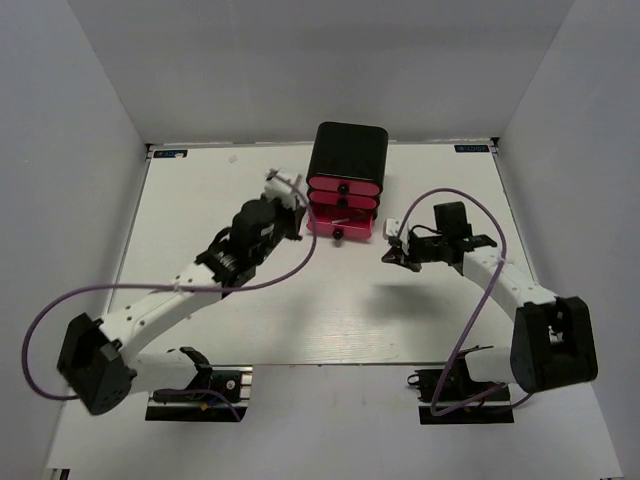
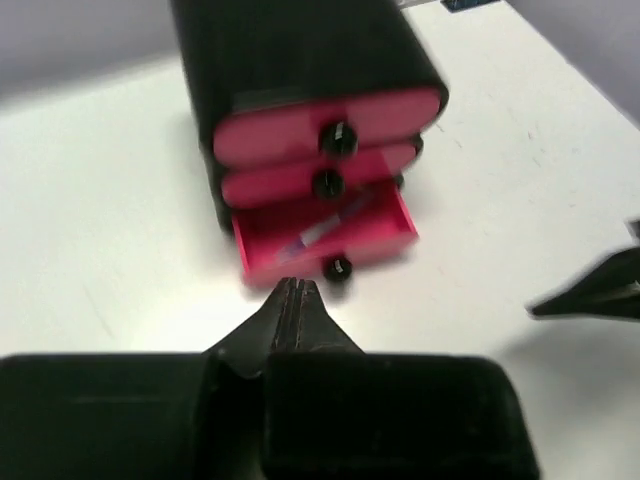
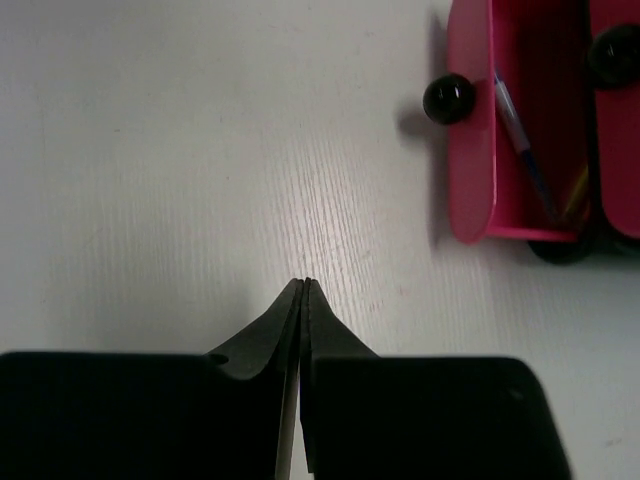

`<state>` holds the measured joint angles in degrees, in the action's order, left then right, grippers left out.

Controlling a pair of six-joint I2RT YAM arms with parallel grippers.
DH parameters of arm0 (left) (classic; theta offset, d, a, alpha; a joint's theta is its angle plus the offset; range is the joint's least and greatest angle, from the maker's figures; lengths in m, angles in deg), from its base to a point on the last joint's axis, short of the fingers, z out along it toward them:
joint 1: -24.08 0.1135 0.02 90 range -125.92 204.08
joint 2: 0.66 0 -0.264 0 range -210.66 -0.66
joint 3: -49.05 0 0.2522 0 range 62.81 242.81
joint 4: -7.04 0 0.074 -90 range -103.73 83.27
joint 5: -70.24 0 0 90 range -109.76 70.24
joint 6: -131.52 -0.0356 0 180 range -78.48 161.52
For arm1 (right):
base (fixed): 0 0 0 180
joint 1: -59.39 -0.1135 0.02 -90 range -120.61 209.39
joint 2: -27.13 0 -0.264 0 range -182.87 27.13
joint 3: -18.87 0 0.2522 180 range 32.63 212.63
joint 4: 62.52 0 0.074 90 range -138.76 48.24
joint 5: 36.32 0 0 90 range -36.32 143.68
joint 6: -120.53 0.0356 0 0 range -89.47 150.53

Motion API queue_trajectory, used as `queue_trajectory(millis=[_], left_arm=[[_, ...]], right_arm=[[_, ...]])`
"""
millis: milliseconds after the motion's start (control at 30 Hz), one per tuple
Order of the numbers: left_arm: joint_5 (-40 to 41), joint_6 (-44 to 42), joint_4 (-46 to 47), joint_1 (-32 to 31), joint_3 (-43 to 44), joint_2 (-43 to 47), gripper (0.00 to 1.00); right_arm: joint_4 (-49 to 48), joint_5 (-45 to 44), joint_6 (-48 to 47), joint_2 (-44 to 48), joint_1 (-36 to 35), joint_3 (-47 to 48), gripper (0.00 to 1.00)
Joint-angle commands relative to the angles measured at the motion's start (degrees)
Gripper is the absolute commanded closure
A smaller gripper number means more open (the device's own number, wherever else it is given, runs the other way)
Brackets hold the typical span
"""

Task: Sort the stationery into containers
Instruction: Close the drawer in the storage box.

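Observation:
The black cabinet [image 1: 347, 152] with three pink drawers stands at the table's back middle. Its bottom drawer [image 1: 340, 226] is pulled out; the upper two are pushed in. In the left wrist view a blue-grey pen [image 2: 330, 226] lies inside the open drawer [image 2: 325, 250]. In the right wrist view a blue pen [image 3: 522, 142] and a thin yellow stick [image 3: 577, 190] lie in that drawer [image 3: 470, 130]. My left gripper [image 1: 293, 216] is shut and empty, just left of the drawer. My right gripper [image 1: 388, 255] is shut and empty, right of the drawer, above bare table.
White walls enclose the table [image 1: 200, 200] on three sides. Purple cables [image 1: 300, 262] loop from both arms over the table. My right fingertips [image 2: 560, 300] show at the right edge of the left wrist view.

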<state>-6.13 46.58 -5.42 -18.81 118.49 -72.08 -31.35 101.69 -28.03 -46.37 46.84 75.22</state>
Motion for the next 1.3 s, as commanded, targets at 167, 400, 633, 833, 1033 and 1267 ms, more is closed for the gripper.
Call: queue_trajectory(millis=[167, 400, 633, 833, 1033, 1267], left_arm=[[2.9, 33.41, -4.11, 0.09, -22.53, 17.26, 1.0], [6.67, 40.37, -12.36, 0.09, -26.67, 27.55, 0.98], [7.29, 43.8, -16.42, -0.44, -28.52, 32.21, 0.95], [7.29, 44.86, -18.96, -0.44, -29.05, 34.15, 0.95], [7.91, 45.39, -20.02, -0.44, -30.1, 35.91, 0.94], [7.91, 45.92, -20.55, -0.44, -30.1, 36.43, 0.94]], right_arm=[[-13.52, -12.21, 1.51, -10.61, -10.72, 6.8, 0.95], [-25.58, -28.46, 5.12, -19.57, -17.75, 8.38, 0.93], [-31.38, -39.02, 8.47, -28.44, -19.61, 12.87, 0.91], [-32.0, -43.61, 9.17, -31.88, -20.05, 17.18, 0.63], [-32.44, -43.44, 8.73, -31.98, -20.23, 16.91, 0.28], [-34.55, -45.63, 7.24, -33.38, -20.31, 17.35, 0.1]])
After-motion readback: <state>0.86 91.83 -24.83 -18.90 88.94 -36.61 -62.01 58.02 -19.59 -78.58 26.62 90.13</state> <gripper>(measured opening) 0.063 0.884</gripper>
